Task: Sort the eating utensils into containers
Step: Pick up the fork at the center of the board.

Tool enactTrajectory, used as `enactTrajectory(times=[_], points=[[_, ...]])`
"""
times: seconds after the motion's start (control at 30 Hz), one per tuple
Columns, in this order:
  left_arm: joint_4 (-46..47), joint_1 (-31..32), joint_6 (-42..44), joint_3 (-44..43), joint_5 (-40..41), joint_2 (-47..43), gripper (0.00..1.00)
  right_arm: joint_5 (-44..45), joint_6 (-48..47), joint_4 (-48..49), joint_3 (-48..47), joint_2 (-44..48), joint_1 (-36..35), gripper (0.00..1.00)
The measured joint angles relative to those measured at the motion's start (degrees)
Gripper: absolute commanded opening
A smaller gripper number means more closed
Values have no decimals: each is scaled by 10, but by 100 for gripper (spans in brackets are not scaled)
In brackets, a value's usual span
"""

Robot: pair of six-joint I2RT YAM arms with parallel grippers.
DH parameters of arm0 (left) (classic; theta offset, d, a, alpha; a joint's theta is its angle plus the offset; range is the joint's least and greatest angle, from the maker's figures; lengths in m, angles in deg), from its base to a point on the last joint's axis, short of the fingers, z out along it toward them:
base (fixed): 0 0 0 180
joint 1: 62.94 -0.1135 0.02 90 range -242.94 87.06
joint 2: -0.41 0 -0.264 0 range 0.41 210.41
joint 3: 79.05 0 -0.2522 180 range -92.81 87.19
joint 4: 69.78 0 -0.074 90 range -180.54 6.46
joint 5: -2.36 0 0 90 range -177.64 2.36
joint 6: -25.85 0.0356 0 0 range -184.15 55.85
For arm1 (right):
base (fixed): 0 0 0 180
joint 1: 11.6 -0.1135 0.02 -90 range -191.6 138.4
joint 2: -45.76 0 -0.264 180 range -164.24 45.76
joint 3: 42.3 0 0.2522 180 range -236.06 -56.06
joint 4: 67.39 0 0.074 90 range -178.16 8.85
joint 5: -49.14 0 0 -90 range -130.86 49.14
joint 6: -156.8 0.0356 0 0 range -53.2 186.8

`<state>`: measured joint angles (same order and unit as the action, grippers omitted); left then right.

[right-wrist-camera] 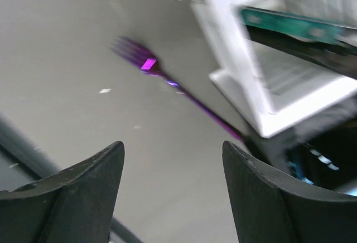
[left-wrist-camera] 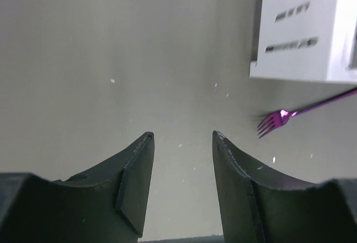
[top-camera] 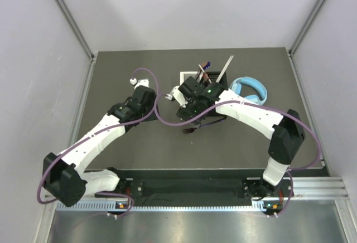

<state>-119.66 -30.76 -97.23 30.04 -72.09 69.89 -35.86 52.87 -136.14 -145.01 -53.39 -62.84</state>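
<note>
- The purple fork [left-wrist-camera: 279, 119], shown in the wrist views and from above, is laid on the counter [left-wrist-camera: 111, 59] just beside the white caddy [left-wrist-camera: 312, 25], at the right of the frame.
- The left gripper [left-wrist-camera: 181, 137] is held open and the right gripper [right-wrist-camera: 173, 145] wide, both empty.
- Sticks [top-camera: 226, 68] standing in the caddy are shown only from above.

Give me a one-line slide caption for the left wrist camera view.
Left gripper open above the grey table, with a purple fork lying beside the white caddy.
</note>
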Motion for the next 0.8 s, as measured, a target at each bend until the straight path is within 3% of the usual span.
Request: enactTrajectory(times=[0.23, 0.43, 0.6, 0.8], points=[[30, -15, 6, 30, -25, -12, 51, 77, 13, -4, -56, -40, -15, 75], [53, -17, 31, 40, -52, -16, 51, 63, -7, 74, 92, 29, 5, 70], [52, -19, 55, 43, -68, -22, 51, 53, -15, 92, 118, 32, -13, 73], [50, -19, 87, 43, -92, -45, 52, 36, -42, 119, 139, 111, -38, 77]])
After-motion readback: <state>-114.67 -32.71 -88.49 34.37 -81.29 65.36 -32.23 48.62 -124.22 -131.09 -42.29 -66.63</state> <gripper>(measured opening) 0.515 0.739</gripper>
